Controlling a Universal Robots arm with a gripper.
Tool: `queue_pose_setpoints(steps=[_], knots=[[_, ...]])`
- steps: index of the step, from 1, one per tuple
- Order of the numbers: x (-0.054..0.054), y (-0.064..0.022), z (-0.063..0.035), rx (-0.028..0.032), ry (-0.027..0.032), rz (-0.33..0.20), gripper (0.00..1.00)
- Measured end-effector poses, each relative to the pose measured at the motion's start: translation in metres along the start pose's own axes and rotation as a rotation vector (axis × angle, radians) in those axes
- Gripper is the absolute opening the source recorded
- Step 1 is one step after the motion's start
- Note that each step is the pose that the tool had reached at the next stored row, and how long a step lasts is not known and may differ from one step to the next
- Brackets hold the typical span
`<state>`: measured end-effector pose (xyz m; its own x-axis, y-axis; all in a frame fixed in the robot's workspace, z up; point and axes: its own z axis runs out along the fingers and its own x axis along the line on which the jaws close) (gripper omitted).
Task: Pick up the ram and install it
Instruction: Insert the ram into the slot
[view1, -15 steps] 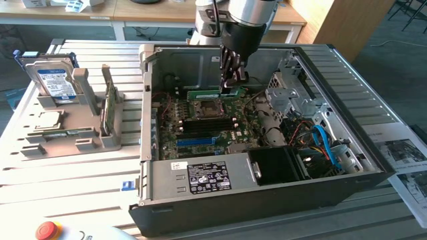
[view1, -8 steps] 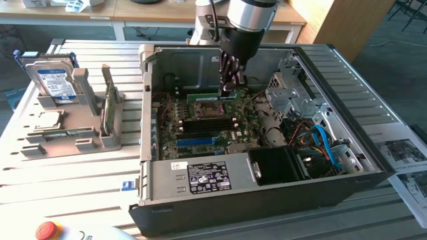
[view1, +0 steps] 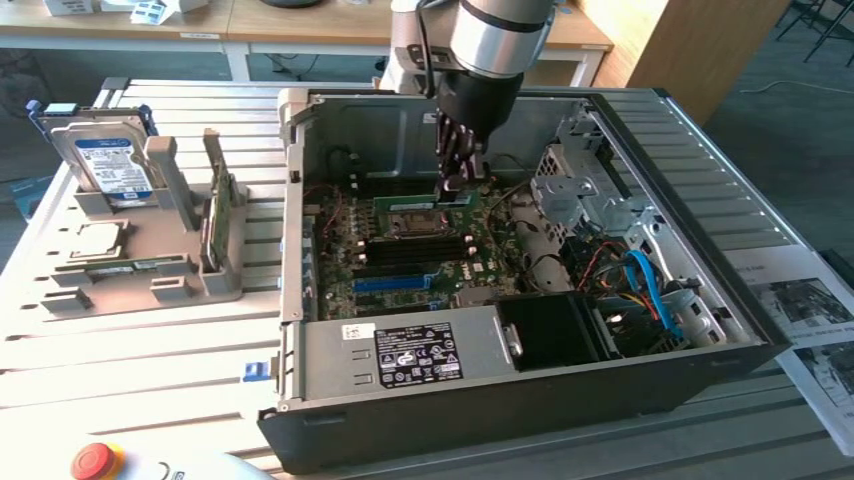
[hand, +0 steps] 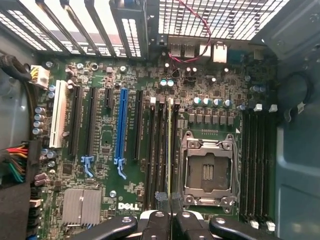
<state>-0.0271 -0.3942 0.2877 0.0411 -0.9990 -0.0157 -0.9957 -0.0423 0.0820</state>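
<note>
My gripper (view1: 455, 185) reaches down into the open computer case (view1: 747, 350) and is shut on the ram (view1: 420, 200), a thin green stick held on edge just on the near side of the processor socket (view1: 411, 222). In the wrist view the ram (hand: 170, 145) shows edge-on as a narrow yellow-green line. It runs away from my gripper (hand: 170, 217) along the black memory slots (hand: 159, 150) beside the empty socket (hand: 207, 172). The black fingers (hand: 156, 222) press it from both sides. I cannot tell whether it sits in a slot.
A grey rack (view1: 200, 280) on the exterior view's left holds a hard drive (view1: 110, 165) and a square silver processor (view1: 91, 238). Inside the case are a power supply (view1: 400, 350), drive cages (view1: 587, 190) and blue cables (view1: 654, 290). More memory slots (hand: 255, 160) lie beyond the socket.
</note>
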Motion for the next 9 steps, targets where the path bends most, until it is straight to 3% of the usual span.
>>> queue_pose_setpoints(steps=[9], knots=[[-0.001,-0.0008,0.0155,-0.0005,-0.0001,0.0,0.12]])
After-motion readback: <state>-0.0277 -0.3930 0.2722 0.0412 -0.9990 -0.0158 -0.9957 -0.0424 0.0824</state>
